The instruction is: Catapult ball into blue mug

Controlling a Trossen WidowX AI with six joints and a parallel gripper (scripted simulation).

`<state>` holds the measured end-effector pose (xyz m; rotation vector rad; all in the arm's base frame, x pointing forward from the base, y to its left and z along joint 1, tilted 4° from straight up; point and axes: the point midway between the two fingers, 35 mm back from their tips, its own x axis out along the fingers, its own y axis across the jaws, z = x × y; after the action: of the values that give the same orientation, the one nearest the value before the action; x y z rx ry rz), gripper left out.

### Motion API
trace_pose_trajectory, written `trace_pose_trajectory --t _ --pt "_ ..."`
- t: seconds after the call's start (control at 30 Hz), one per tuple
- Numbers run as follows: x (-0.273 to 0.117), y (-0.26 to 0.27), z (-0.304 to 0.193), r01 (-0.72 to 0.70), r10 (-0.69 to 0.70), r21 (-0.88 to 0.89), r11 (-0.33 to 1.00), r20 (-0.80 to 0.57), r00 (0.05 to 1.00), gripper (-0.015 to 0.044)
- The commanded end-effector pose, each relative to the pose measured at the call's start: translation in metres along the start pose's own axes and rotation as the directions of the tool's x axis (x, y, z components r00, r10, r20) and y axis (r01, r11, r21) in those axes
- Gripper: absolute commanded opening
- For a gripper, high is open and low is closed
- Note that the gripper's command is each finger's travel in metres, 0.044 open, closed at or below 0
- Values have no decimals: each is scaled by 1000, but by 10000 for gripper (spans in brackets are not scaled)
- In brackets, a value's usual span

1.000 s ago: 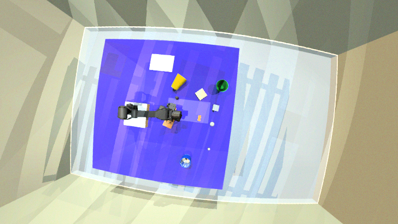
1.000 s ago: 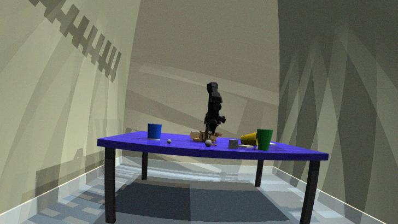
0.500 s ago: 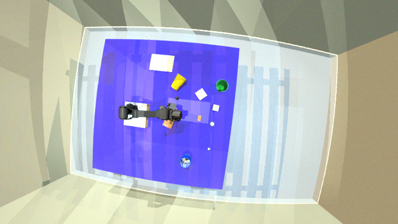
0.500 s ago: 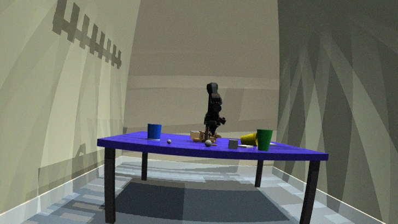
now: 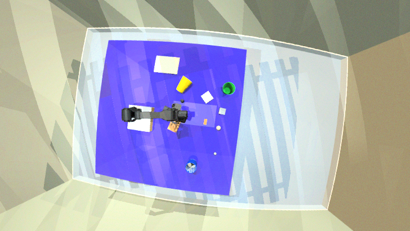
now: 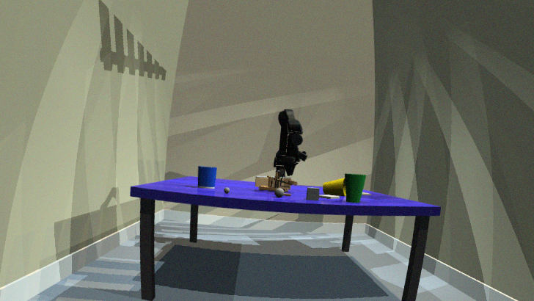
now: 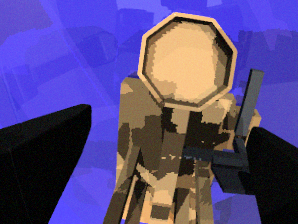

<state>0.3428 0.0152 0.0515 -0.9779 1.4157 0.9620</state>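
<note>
The wooden catapult (image 5: pixel 174 126) (image 6: pixel 271 183) (image 7: pixel 166 183) stands near the middle of the purple table (image 5: pixel 120 155) (image 6: pixel 239 202). In the wrist view its octagonal bowl (image 7: pixel 188 58) shows no ball. My gripper (image 5: pixel 183 114) (image 6: pixel 280 173) (image 7: pixel 171 126) is open and hangs right over the catapult, with one finger on each side and its wooden frame between them. The blue mug (image 5: pixel 191 166) (image 6: pixel 207 176) stands upright near the table's edge. A pale ball (image 5: pixel 218 128) (image 6: pixel 279 191), a smaller one (image 5: pixel 214 153) (image 6: pixel 226 190) and a dark ball (image 5: pixel 181 100) lie loose on the table.
A yellow cup (image 5: pixel 183 84) (image 6: pixel 333 186) lies on its side beside an upright green cup (image 5: pixel 228 88) (image 6: pixel 353 186). A grey cube (image 5: pixel 222 111) (image 6: pixel 312 193), two white blocks (image 5: pixel 166 65) (image 5: pixel 206 97) and a small orange block (image 5: pixel 205 121) are scattered around.
</note>
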Motion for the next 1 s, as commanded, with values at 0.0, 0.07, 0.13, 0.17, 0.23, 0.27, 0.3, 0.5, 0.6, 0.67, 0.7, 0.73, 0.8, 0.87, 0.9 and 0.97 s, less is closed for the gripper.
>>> trace_pose_trajectory --t 0.0,0.07,0.13,0.17,0.23,0.27,0.3,0.5,0.6,0.67,0.7,0.73,0.8,0.87,0.9,0.97 --pt "-56 -2 2 34 -33 -2 999 13 999 440" --pt "-84 3 1 36 -36 -3 999 15 999 440" --pt "-94 5 0 36 -36 -3 999 15 999 440" --pt "-94 5 0 36 -36 -3 999 15 999 440" --pt "-75 0 2 40 -40 -2 999 16 999 440" --pt "-75 0 1 40 -40 15 999 16 999 440" --pt "-74 -1 0 39 -40 44 998 16 999 440" --pt "-72 -2 -8 35 -40 250 968 16 999 440" --pt "-71 -2 -12 32 -40 349 936 16 999 440" --pt "-70 -3 -14 30 -40 414 910 16 999 440" --pt "-70 -3 -15 29 -40 445 895 16 999 440" --pt "-70 -3 -17 28 -40 476 879 16 999 440" --pt "-69 -3 -19 25 -40 536 844 16 999 440" --pt "-68 -4 -22 23 -40 593 805 16 999 440" --pt "-68 -4 -23 21 -40 621 784 16 999 440" --pt "-67 -4 -26 19 -40 674 739 16 999 440"
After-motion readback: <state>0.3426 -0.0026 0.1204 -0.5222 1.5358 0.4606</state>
